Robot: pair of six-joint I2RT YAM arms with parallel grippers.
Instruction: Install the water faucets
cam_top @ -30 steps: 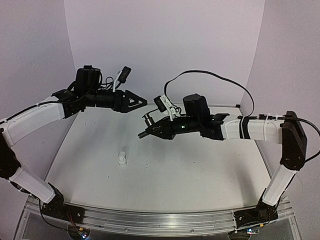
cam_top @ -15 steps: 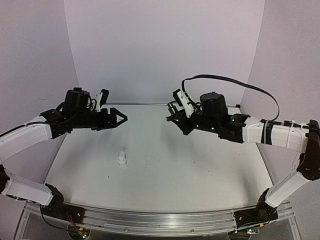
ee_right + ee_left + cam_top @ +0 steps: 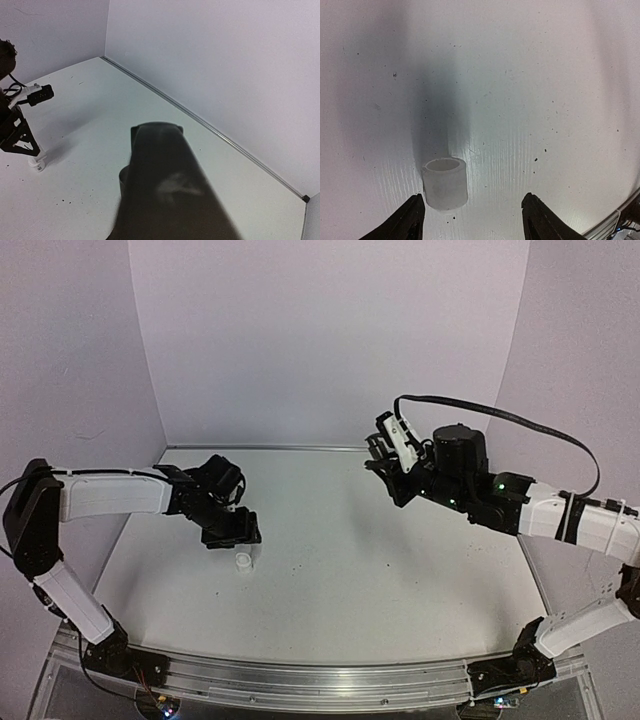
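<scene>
On the counter, left of centre, the white cylinder fitting stands upright with its open end up. It is short, hollow and thick-walled, a matte, faintly translucent white, and it looks light enough to skid or tip at a nudge.

Your left claw hangs just above it, open, with a finger on either side. The wrist view shows the fitting off centre, just beside one finger and well apart from the other. Closing from here would likely shove it sideways before the second finger arrives. Slide the claw across until the fitting sits midway, then lower so the pads meet the wall below the rim. Close slowly and squarely, so it stays upright and does not pop out.

Your right claw is raised over the far right of the counter, well apart from the fitting. Its wrist view is partly blocked by a dark blur, so I cannot tell whether it is closed or carrying anything.
</scene>
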